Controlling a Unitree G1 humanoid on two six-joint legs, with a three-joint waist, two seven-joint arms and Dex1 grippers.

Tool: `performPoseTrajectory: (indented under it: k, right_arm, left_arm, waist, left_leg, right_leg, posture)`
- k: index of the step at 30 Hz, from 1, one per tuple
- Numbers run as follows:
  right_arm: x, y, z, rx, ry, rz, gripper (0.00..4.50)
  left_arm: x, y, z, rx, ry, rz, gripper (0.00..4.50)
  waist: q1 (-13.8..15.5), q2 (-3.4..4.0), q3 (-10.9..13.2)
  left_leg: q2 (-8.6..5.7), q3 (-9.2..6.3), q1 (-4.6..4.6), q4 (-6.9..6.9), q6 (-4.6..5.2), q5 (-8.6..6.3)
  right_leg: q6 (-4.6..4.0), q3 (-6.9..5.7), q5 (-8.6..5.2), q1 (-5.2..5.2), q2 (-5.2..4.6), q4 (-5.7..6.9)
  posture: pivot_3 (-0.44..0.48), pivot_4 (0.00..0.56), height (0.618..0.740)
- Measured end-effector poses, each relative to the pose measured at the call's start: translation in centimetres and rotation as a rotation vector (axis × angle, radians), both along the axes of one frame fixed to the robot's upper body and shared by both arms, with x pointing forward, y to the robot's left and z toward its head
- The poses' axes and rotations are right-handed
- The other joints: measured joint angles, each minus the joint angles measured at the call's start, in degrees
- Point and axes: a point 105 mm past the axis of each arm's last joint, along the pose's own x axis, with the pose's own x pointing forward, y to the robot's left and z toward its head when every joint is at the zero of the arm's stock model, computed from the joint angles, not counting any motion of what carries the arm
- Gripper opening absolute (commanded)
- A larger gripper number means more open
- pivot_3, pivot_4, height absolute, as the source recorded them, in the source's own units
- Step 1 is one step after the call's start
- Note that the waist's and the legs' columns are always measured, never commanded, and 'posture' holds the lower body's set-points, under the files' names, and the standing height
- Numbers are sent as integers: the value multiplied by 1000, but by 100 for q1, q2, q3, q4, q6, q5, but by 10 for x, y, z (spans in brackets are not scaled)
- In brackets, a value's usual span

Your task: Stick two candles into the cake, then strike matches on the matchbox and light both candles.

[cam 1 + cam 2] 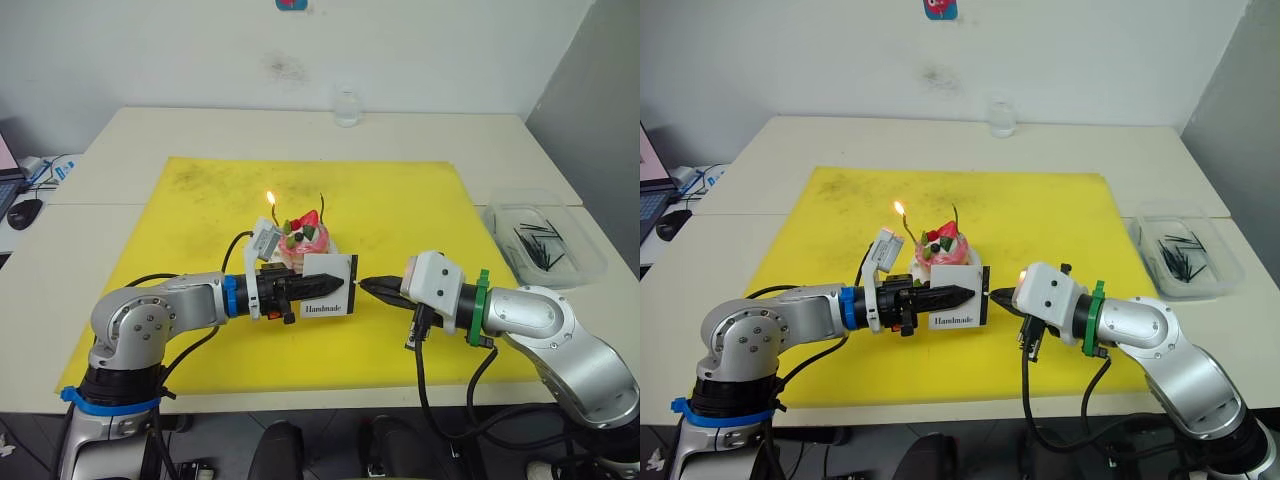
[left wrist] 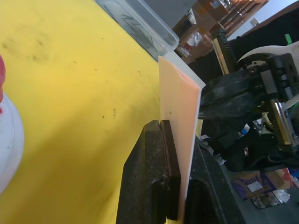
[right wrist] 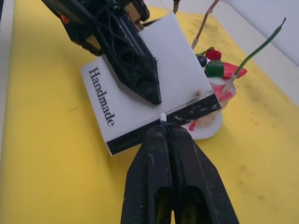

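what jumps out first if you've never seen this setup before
A small flame burns on one candle in the cake at the middle of the yellow mat; the other candle is unlit. In front of the cake, the left gripper holds the matchbox upright while the right gripper presses a match to its black strip.

Both arms reach inward, forearms level, tips nearly meeting. The left gripper (image 1: pixel 318 285) has its two black fingers pinched on the flat white rectangular matchbox (image 1: pixel 330 285), holding it upright. The right gripper (image 3: pixel 164 125) points straight at it, fingers pressed together on a short thin match (image 3: pixel 162 117) touching the box's black strip.
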Motion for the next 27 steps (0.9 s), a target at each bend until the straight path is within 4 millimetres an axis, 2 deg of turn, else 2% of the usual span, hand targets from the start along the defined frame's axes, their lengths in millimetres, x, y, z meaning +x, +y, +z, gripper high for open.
performPoseTrajectory:
  k: [27]
  right_arm:
    - [15, 9, -15, -55, -16, 21, 12]
  left_arm:
    - [0, -2, -3, -6, 26, 2, 0]
  waist:
    - [0, 0, 0]
  left_leg:
    - [0, -1, 0, 1, 0, 0]
  right_leg:
    - [0, 0, 0, 0, 0, 2]
  posture:
    - [0, 150, 740]
